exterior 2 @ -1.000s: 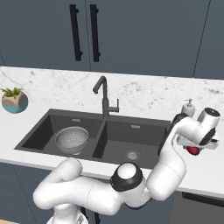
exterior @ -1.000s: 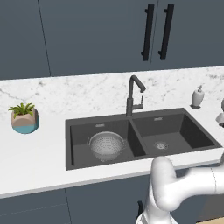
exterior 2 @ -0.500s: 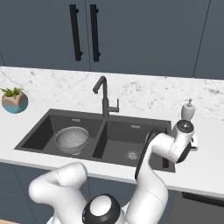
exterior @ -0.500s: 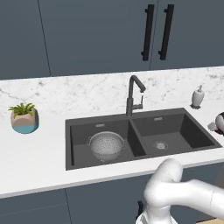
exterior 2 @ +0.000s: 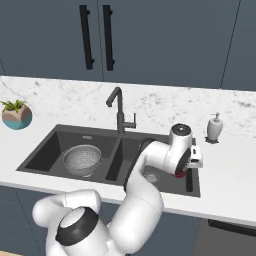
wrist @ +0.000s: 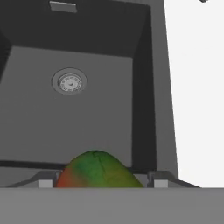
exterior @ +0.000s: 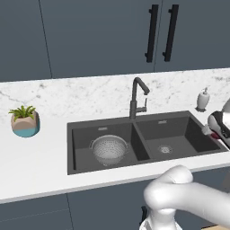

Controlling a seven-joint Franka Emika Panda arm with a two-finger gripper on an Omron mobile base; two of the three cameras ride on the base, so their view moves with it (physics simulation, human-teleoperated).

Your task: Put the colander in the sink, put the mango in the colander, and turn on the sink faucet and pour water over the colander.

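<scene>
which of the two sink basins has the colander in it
The left basin, on the plant side of the faucet, holds the colander. The right basin, nearer the soap dispenser, shows just its drain.

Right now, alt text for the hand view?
A red-and-green oval mango sits between the gripper fingertips, above the right basin of the dark grey sink with its round drain; white counter alongside.

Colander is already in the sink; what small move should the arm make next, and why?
Probably carry the mango, held in the tool, leftward across the divider. It hangs above the sink's right basin, while the colander sits in the left one, so releasing here would likely miss it.
</scene>
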